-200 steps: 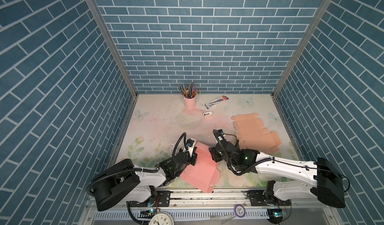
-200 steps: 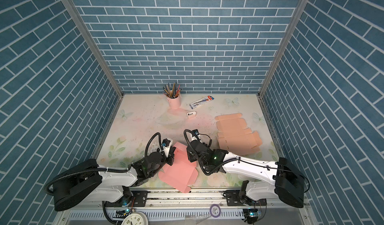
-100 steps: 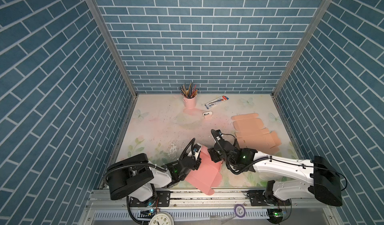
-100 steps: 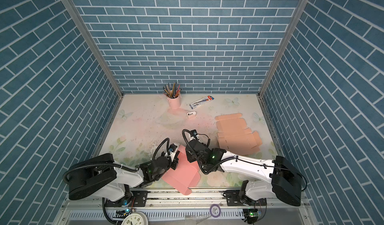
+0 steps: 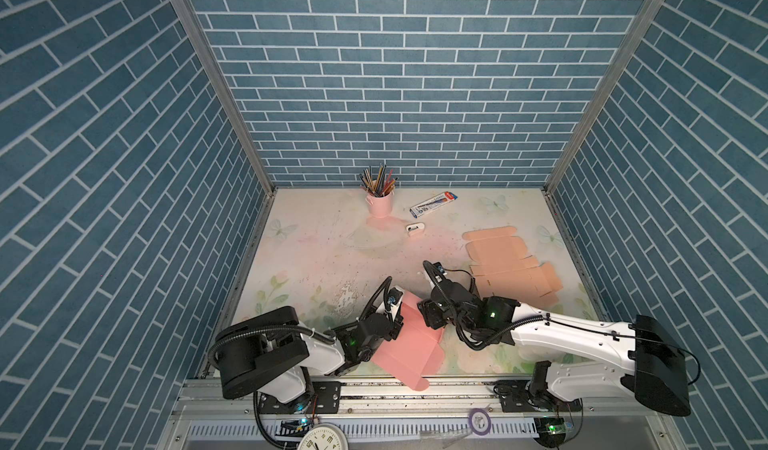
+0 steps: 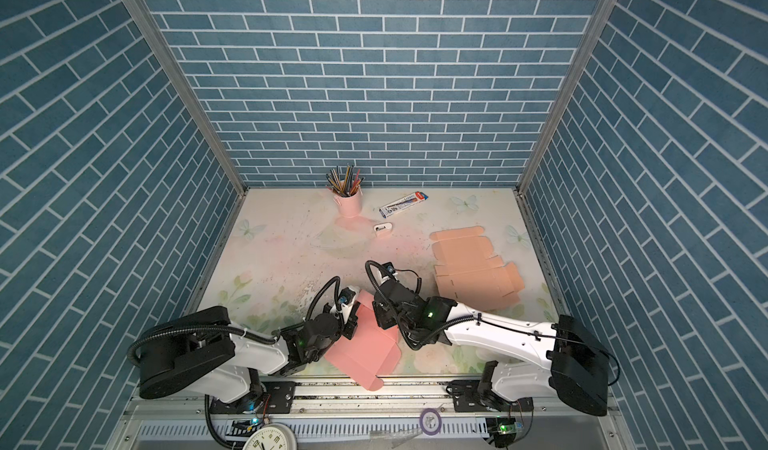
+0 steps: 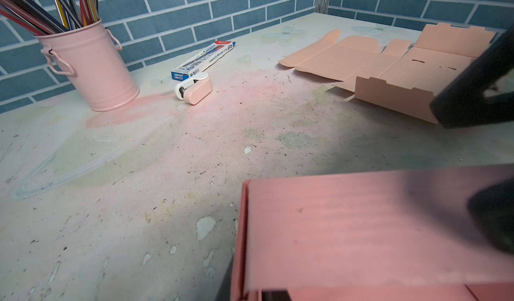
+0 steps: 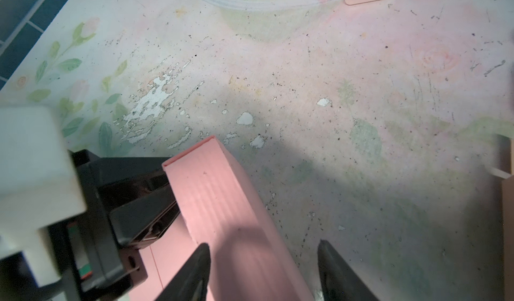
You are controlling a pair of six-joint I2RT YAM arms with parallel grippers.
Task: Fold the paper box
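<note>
Near the front edge of the floral surface (image 5: 316, 252), centre-left, the left gripper (image 5: 397, 319) is nearly closed, pinching a raised wall of the pink paper box (image 5: 409, 344). The box is part-folded corrugated card: one folded-over wall stands up, the rest lies flat, w/ a rounded tab overhanging the front edge. Just right, the right gripper (image 8: 264, 266) is spread, one finger (image 8: 194, 271) over that wall, the other over bare surface. Further right lies a flat peach box blank (image 5: 507, 269).

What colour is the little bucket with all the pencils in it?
Pale pink. The bucket shows best in the left wrist view.
</note>
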